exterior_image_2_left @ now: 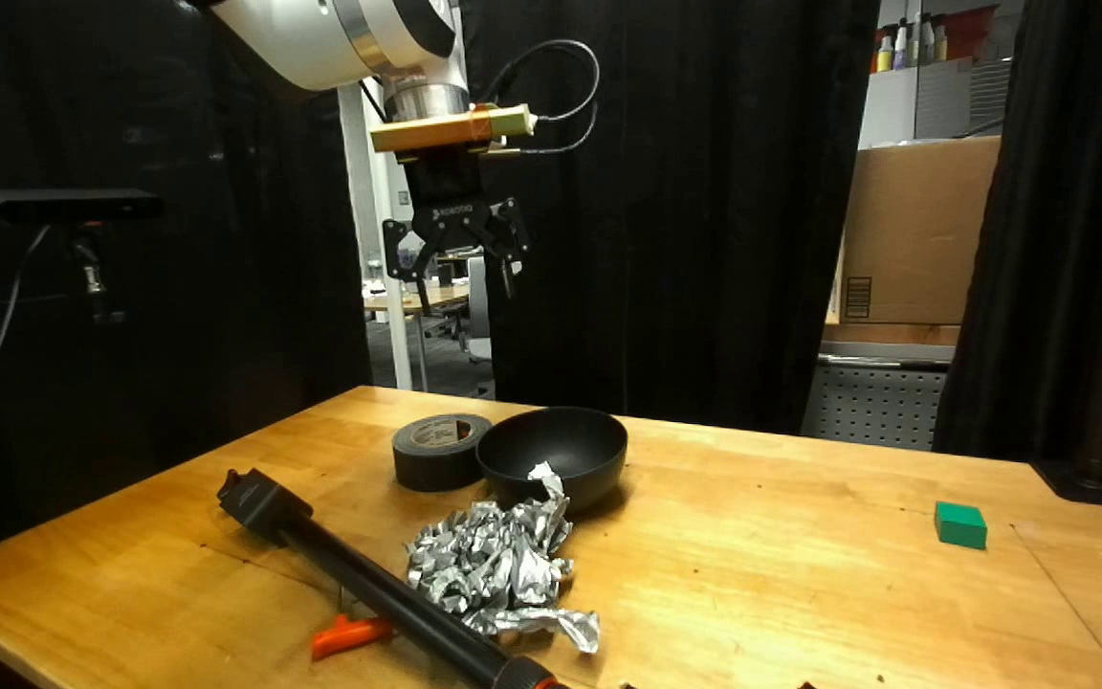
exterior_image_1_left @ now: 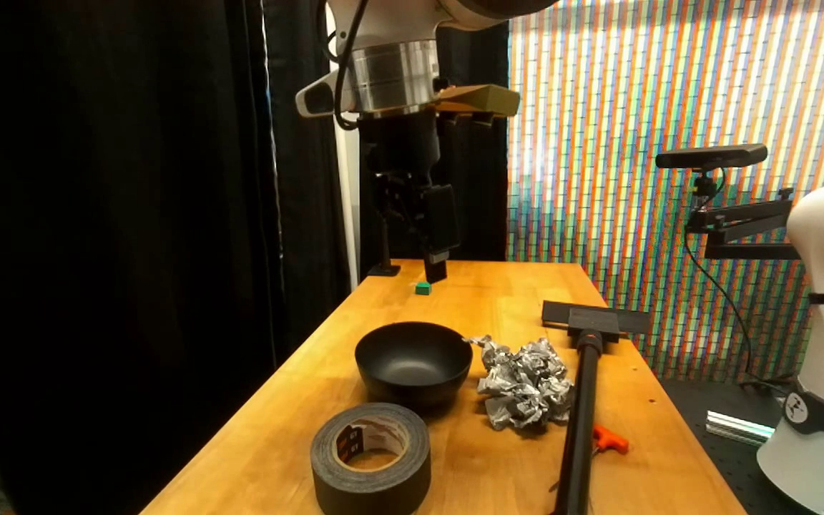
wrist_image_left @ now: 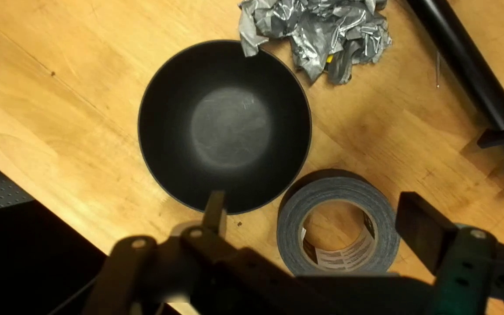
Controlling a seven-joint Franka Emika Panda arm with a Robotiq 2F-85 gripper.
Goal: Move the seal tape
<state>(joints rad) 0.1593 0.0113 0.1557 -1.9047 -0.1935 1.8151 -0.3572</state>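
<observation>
The seal tape is a wide dull grey roll lying flat on the wooden table, its hollow core facing up. It shows in both exterior views [exterior_image_1_left: 376,490] [exterior_image_2_left: 431,469] and in the wrist view [wrist_image_left: 289,232]. The black bowl [exterior_image_1_left: 412,365] [exterior_image_2_left: 556,450] [wrist_image_left: 230,127] stands right beside it. My gripper [exterior_image_2_left: 467,302] is open and empty, pointing down high above the table. In the wrist view the tape shows between the spread fingertips [wrist_image_left: 312,205], well below them; its lower edge is hidden by the gripper body.
Crumpled silver foil [exterior_image_1_left: 526,386] [exterior_image_2_left: 503,565] [wrist_image_left: 317,30] lies against the bowl. A long black pole tool [exterior_image_1_left: 584,422] [exterior_image_2_left: 388,584] lies beside the foil, with an orange handle [exterior_image_1_left: 611,439] [exterior_image_2_left: 350,635] near it. A green block [exterior_image_2_left: 960,524] and black stand base [exterior_image_2_left: 1091,483] are farther off.
</observation>
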